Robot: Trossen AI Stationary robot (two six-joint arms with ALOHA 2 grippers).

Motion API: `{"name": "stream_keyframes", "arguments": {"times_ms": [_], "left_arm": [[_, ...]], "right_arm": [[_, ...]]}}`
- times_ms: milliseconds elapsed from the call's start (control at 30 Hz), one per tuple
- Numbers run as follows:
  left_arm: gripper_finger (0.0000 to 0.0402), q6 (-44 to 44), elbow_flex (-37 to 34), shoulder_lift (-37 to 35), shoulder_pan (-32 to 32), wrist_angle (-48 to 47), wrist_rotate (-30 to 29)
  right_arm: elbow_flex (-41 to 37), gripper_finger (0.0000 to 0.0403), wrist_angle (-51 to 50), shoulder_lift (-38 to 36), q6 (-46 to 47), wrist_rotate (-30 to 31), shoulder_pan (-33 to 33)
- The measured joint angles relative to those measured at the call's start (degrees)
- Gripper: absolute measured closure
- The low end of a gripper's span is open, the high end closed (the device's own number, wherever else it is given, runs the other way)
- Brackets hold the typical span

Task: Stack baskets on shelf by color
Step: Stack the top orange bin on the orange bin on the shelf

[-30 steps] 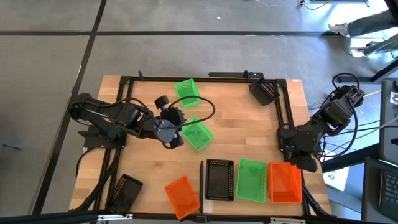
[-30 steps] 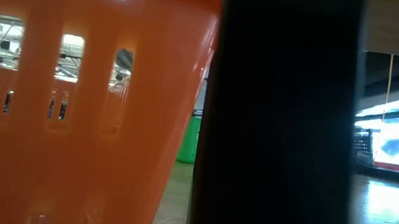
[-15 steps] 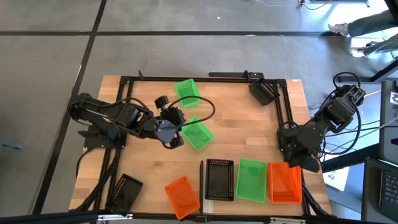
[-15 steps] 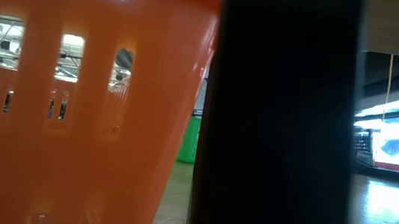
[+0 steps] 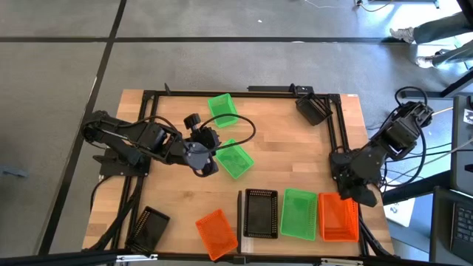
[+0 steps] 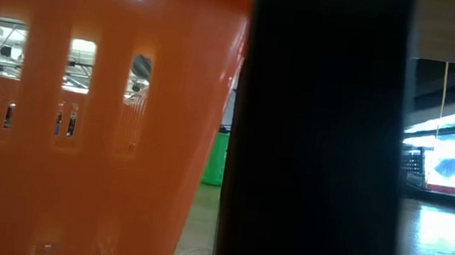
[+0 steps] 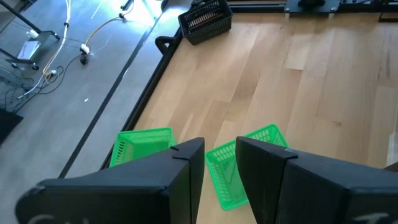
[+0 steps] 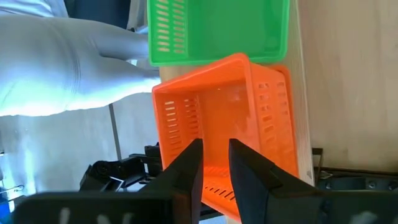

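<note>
Grey concrete floor surrounded the black-framed wooden tabletop (image 5: pixel 281 148); a person's legs and shoes (image 5: pixel 414 33) showed at the far right edge of the high view. No brand, label or legible writing was visible on any item. Along the near edge, three baskets sat in a row: a black basket (image 5: pixel 260 213), a green basket (image 5: pixel 298 214) just beside it, and an orange basket (image 5: pixel 338 217) at the right end. The shelf board under them could not be made out separately. A second orange basket (image 5: pixel 217 232) lay tilted near the front edge, left of the row, and filled the left half of the low view. Two more green baskets lay toward the table's middle: one near the far rail (image 5: pixel 222 108), one at centre (image 5: pixel 235 159). A black basket (image 5: pixel 312 108) sat at the far right corner, another (image 5: pixel 151 227) off the front left corner. The left gripper (image 5: pixel 209 159) hovered just beside the centre green basket, fingers (image 7: pixel 180 168) parted by a narrow gap, grasping nothing. The right gripper (image 5: pixel 353 193) hung over the far rim of the row's orange basket, fingers (image 8: pixel 186 165) slightly apart, nothing between them.
</note>
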Motion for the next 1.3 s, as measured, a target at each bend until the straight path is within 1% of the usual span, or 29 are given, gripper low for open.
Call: {"name": "stream_keyframes", "arguments": {"times_ms": [367,533,633,700,800,867,967,1167,1300], "left_arm": [[0.0317,0.0,0.0,0.0,0.0,0.0,0.0],[0.0317,0.0,0.0,0.0,0.0,0.0,0.0],[0.0317,0.0,0.0,0.0,0.0,0.0,0.0],[0.0317,0.0,0.0,0.0,0.0,0.0,0.0],[0.0317,0.0,0.0,0.0,0.0,0.0,0.0],[0.0317,0.0,0.0,0.0,0.0,0.0,0.0],[0.0317,0.0,0.0,0.0,0.0,0.0,0.0],[0.0317,0.0,0.0,0.0,0.0,0.0,0.0],[0.0317,0.0,0.0,0.0,0.0,0.0,0.0]], "right_arm": [[0.0,0.0331,-2.3,2.8,-0.6,0.2,0.0],[0.0,0.0331,-5.6,3.7,-0.7,2.9,0.0],[0.0,0.0331,-5.7,3.8,-1.0,3.6,0.0],[0.0,0.0331,-5.1,3.8,-1.0,2.9,0.0],[0.0,0.0331,-2.4,3.7,-1.7,-0.1,0.0],[0.1,0.0331,-0.9,3.5,-2.5,-0.3,0.0],[0.8,0.0331,-1.2,3.5,-3.4,2.0,0.0],[1.5,0.0331,-6.6,3.5,-3.4,7.2,0.0],[1.5,0.0331,-8.1,3.5,-3.3,8.2,-0.1]]}}
